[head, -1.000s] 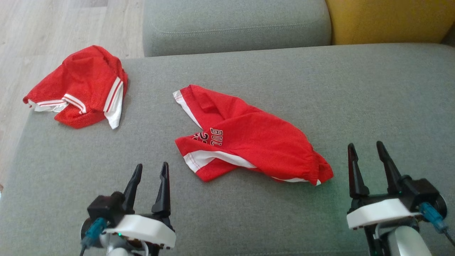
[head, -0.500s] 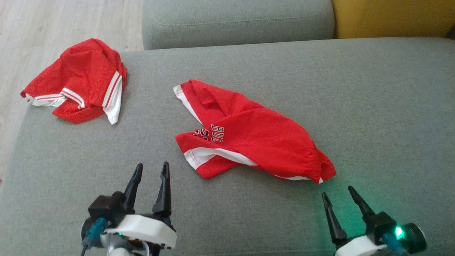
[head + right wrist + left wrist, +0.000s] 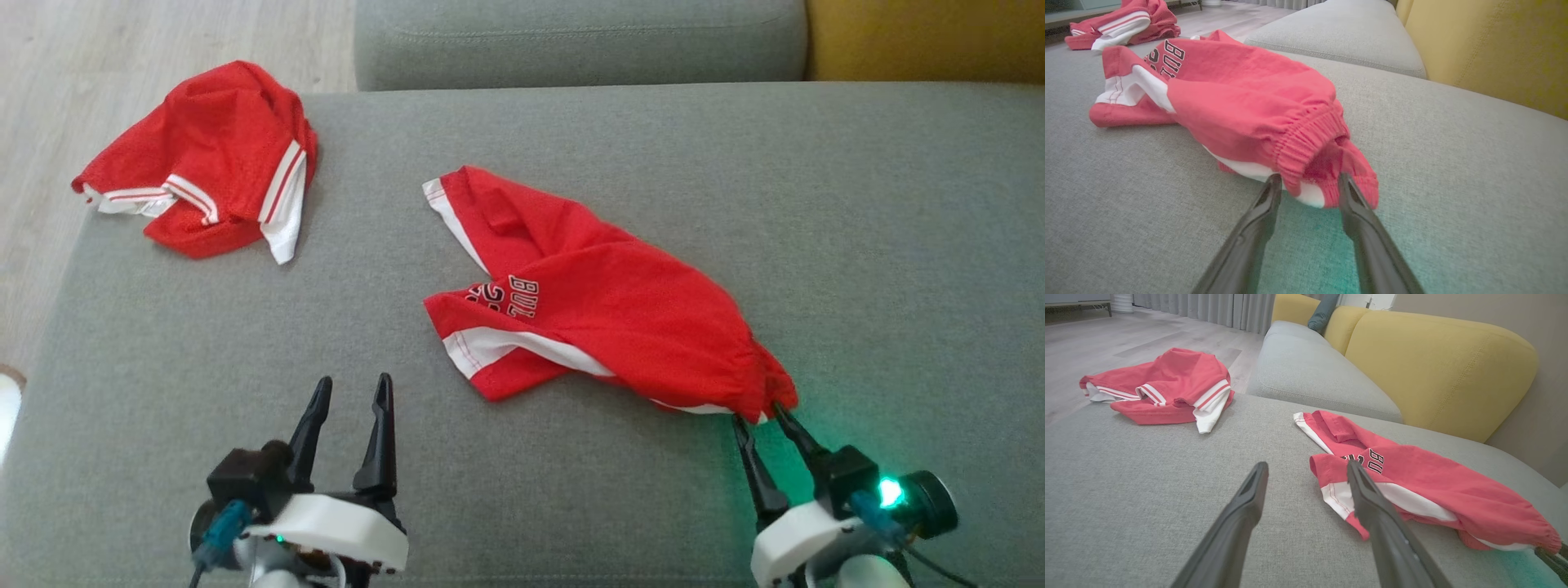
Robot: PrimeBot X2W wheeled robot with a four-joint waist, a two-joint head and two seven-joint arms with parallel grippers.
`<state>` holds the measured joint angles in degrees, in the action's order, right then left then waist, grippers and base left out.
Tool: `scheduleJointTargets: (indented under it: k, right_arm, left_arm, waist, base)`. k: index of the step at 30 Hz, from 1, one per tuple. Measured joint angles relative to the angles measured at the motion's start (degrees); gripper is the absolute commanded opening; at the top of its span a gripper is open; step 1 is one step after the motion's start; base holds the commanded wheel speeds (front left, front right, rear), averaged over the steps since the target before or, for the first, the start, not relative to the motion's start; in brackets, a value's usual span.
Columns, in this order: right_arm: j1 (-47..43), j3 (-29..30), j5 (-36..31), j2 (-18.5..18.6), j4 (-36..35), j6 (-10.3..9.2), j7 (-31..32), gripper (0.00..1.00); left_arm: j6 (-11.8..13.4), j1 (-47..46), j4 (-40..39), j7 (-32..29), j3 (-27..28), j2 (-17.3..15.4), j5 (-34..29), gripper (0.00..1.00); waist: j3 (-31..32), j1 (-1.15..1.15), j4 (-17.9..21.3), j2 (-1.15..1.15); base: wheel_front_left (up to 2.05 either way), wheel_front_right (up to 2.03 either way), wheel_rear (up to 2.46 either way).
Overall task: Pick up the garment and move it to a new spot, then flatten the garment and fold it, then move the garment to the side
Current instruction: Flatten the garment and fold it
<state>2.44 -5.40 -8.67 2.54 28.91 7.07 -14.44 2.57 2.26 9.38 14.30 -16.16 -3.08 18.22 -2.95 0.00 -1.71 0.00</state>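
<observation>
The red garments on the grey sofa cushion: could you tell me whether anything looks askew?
Yes. The red shorts with white side stripes lie crumpled and twisted on the grey sofa cushion, lettering sideways in the head view. The other red-and-white garment sits bunched at its far left corner.

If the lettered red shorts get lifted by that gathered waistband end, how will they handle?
Probably floppy: the red shorts lie crumpled and folded over, so they should hang limp. Likely light: thin cloth. The bunched elastic waistband at the right gripper may give decent purchase.
</observation>
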Motion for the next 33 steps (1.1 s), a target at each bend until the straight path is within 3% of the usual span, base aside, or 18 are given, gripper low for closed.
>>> scheduleJointTargets:
  k: [1,4,6,8,16,24,33]
  right_arm:
    - [0.55,0.01,-0.04,0.0,0.8,0.0,0.0,0.53]
    - [1.63,0.03,-0.07,0.01,2.35,0.0,0.0,0.4]
    - [2.25,0.02,-0.07,0.01,3.01,0.0,0.0,0.24]
    - [3.02,0.02,0.03,0.01,3.64,0.0,0.0,0.0]
    - [3.96,1.64,5.19,0.01,-0.51,0.0,0.0,0.0]
    - [4.64,0.34,6.26,0.04,-1.86,0.0,0.0,0.0]
    - [7.79,-0.18,8.25,0.05,-2.75,0.0,0.0,0.0]
  left_arm:
    - [0.0,-0.01,0.03,0.0,0.01,0.0,0.0,1.0]
    - [-0.01,-0.02,0.13,0.0,0.01,0.0,0.0,1.0]
    - [-0.01,-0.04,0.13,0.0,0.02,0.0,0.0,1.0]
    - [-0.02,-0.1,0.25,0.0,-0.03,0.0,0.0,1.0]
    - [-1.65,-2.22,4.27,0.0,-4.35,0.0,1.85,1.0]
    - [-2.57,-10.93,14.38,-0.83,-11.84,0.18,5.79,1.0]
    - [-2.56,-10.48,12.89,-0.08,-12.68,-0.58,7.33,1.0]
  waist:
    - [-0.14,0.0,-0.19,0.0]
    - [-0.61,0.0,-0.67,0.0]
    - [-0.99,0.0,-0.8,0.0]
    - [-1.37,0.0,-0.86,0.0]
    - [-2.39,0.0,0.32,0.0]
    - [-4.09,0.0,3.17,0.0]
    - [-7.0,0.01,5.04,0.0]
  base:
    - [0.0,0.0,0.0]
    - [0.0,0.0,0.0]
    - [0.0,0.0,0.0]
    - [0.0,0.0,0.0]
    - [0.0,0.0,0.0]
    - [0.0,0.0,0.0]
    - [0.0,0.0,0.0]
